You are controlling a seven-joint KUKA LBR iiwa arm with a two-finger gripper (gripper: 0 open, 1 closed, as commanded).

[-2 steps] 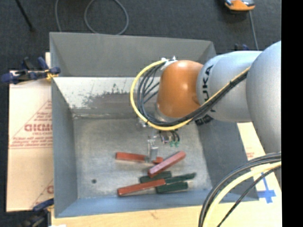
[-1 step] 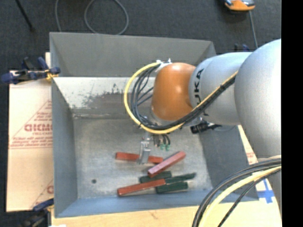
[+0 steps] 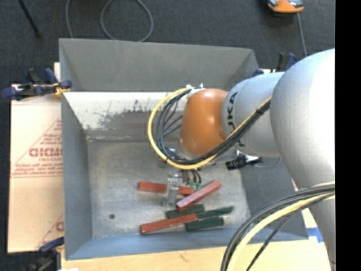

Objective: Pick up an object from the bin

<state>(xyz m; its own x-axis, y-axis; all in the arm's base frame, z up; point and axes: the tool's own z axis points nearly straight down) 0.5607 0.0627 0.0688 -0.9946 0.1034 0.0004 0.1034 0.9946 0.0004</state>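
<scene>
One bin (image 3: 76, 168): grey metal, sloping walls, scuffed floor; its load lies toward the near right corner.
Arm (image 3: 304, 112): pale grey, reaching in over the right edge; an orange cover (image 3: 202, 123) at its wrist, ringed by yellow and dark cables (image 3: 155, 130).
Heap: about five flat sticks by the near edge; a long red-brown stick (image 3: 168, 226) lies nearest that edge; dark green sticks (image 3: 207, 223) lie just beside it, touching; a pink stick (image 3: 198, 195) lies tilted on the far side of them.
Orange-red stick (image 3: 150, 187): flat on the floor on the far side of the heap; its right end shows beyond the gripper.
Gripper (image 3: 173, 189): low over the floor, over the orange-red stick, by the left end of the pink one; open or closed cannot be told; whether it grips either stick cannot be told.
</scene>
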